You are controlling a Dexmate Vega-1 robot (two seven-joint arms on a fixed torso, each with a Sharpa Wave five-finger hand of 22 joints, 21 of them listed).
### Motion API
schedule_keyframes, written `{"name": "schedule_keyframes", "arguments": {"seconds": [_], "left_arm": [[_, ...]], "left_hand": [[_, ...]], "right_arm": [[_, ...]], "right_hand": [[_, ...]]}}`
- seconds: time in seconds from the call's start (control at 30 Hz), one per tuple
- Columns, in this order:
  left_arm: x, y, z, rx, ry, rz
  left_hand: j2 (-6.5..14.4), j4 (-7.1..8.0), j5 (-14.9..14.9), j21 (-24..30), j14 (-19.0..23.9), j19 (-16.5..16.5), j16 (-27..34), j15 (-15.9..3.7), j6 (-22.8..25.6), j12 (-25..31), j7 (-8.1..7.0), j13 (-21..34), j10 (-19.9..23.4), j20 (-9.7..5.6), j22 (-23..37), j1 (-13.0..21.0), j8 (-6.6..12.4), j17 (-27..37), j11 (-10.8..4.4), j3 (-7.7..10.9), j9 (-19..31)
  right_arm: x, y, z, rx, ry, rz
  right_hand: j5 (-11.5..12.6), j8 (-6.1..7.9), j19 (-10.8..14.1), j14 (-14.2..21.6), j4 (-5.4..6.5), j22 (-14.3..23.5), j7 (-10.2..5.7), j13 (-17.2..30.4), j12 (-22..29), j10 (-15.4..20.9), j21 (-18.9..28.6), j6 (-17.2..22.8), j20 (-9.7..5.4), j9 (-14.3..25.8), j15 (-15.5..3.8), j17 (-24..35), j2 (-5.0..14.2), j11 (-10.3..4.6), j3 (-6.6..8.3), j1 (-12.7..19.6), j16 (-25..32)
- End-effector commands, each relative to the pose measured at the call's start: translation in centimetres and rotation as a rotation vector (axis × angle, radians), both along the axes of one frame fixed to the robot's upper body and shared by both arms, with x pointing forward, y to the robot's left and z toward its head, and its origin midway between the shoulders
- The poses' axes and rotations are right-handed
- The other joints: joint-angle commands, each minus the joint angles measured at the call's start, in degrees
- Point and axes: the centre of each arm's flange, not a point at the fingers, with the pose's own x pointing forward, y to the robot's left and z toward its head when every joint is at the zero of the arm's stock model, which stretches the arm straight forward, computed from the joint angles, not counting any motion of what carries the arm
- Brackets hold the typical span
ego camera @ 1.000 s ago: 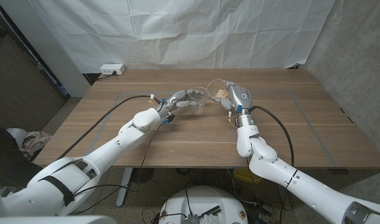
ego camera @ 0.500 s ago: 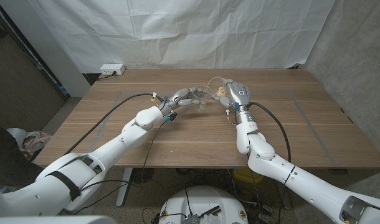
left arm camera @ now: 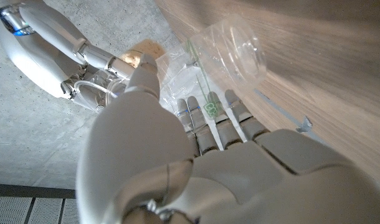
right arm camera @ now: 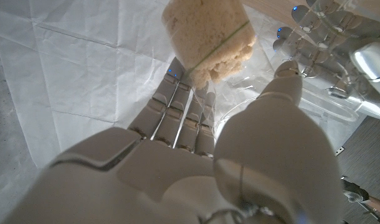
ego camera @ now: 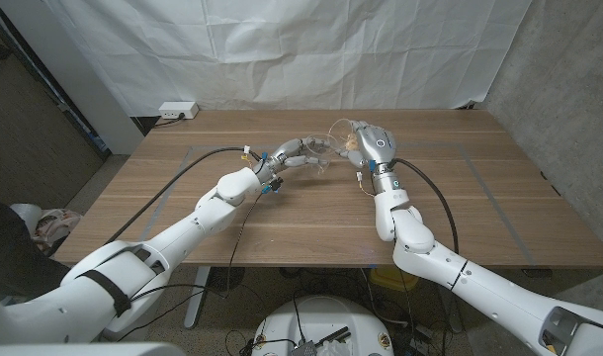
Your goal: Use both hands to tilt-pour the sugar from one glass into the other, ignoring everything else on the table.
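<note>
My right hand [ego camera: 374,145] grips a clear glass [ego camera: 348,137] holding brownish sugar [right arm camera: 206,38], tipped over toward my left side above the far middle of the table. The sugar sits as a clump in the glass and none is seen falling. My left hand [ego camera: 296,154] holds a second clear glass [ego camera: 318,150], which looks empty [left arm camera: 232,50], close beside and slightly below the tipped one. In the left wrist view the right hand [left arm camera: 43,38] and its sugar [left arm camera: 144,51] show past my left hand's fingers [left arm camera: 210,118]. In the right wrist view the left hand [right arm camera: 330,34] shows with its glass [right arm camera: 324,99].
The wooden table [ego camera: 479,188] stretches wide on both sides of the hands. A white power strip [ego camera: 177,110] lies at the far left corner. A white cloth [ego camera: 282,49] hangs behind the table.
My right hand has lifted and tipped its glass further toward the left. My left hand has kept its glass in about the same place.
</note>
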Motion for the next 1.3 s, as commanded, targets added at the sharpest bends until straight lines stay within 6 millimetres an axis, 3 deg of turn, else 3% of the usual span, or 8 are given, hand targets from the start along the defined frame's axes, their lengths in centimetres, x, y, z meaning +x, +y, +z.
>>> {"name": "schedule_keyframes", "arguments": {"seconds": [0.03, 1.3], "left_arm": [[-0.2, -0.2, -0.1, 0.001, -0.002, -0.009], [0.0, -0.3, 0.2, 0.007, -0.007, -0.006]], "left_hand": [[1.69, -0.22, -0.12, 0.47, 0.61, -0.36, -0.03, -5.37, 0.99, -0.43, -0.05, 0.12, 0.48, 0.10, 0.16, -1.32, 0.24, 0.00, -0.22, -0.24, 0.21], [1.89, -0.29, -0.12, 0.73, 0.71, -0.56, -0.22, -5.37, 1.13, -0.78, -0.05, 0.29, 0.81, 0.17, 0.16, -1.40, 0.02, 0.02, -0.30, -0.27, 0.23]], "right_arm": [[-0.7, -0.2, 1.0, -0.062, -0.065, -0.056], [-0.3, 2.1, 1.9, -0.323, -0.132, -0.189]], "right_hand": [[0.28, 0.07, -0.12, 0.59, -0.05, 0.07, -0.61, 0.28, 0.29, -0.03, 0.57, 0.73, -0.89, 0.15, -8.77, 0.34, 0.79, -0.12, -0.42, 0.35, -0.14], [0.05, -0.42, -0.66, 1.40, 0.36, -0.74, -1.11, 0.95, 0.66, 0.18, 1.60, 1.20, -1.62, 0.62, -8.87, 1.76, 1.44, -0.50, -2.03, 0.97, -1.40]]}}
